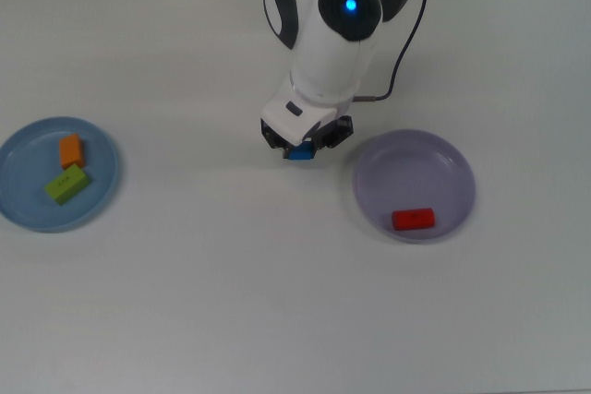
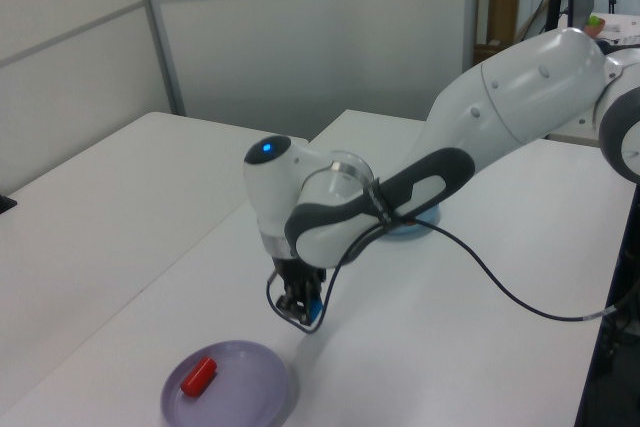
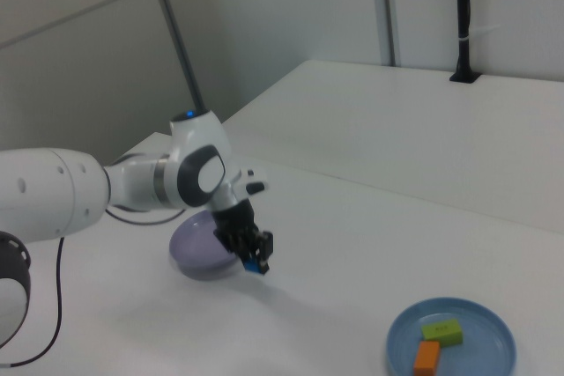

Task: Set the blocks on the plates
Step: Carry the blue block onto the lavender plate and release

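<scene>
We see the gripper (image 1: 302,147) with its fingers pinching the blue cube (image 1: 299,152), lifted just clear of the worktop (image 1: 231,302) near the middle, beside the lavender plate (image 1: 416,159). We judge the cube is held this way to carry it the short hop onto that plate, where the red block (image 1: 413,219) already lies. The orange block (image 1: 71,150) and green block (image 1: 67,184) sit together on the blue plate (image 1: 28,214) by the top view's left edge (so three of four look done). The top view hides the gap under the cube; the right view shows the cube (image 3: 255,264) hanging above the worktop.
</scene>
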Controlling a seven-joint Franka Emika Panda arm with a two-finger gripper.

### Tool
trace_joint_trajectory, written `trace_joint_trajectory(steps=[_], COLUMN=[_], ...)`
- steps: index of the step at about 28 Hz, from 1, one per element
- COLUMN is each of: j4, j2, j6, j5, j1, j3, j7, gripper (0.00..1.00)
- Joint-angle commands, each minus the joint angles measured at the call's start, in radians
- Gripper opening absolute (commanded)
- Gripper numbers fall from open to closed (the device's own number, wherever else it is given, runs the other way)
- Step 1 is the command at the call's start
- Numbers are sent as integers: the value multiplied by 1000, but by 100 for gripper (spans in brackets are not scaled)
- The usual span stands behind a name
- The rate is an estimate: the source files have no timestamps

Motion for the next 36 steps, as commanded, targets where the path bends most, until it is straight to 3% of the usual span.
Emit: trace_joint_trajectory(steps=[1,8,14,22,26,29,31,32,33,35,36], j4=[42,78,80,83,85,85,85,85,85,85,85], j2=[-50,-18,31,97,98,98,98,98,98,98,98], j6=[10,38,162,230,231,231,231,231,230,228,226], j5=[72,60,58,-18,-20,-20,-18,-17,-15,-12,-12], j1=[13,111,171,182,181,181,182,181,181,181,181], j3=[-2,15,15,15,15,15,15,15,15,15,15], j7=[-19,61,115,165,171,176,176,176,178,178,176], gripper=[9,10,11,20,35,38,46,53,73,96,100])
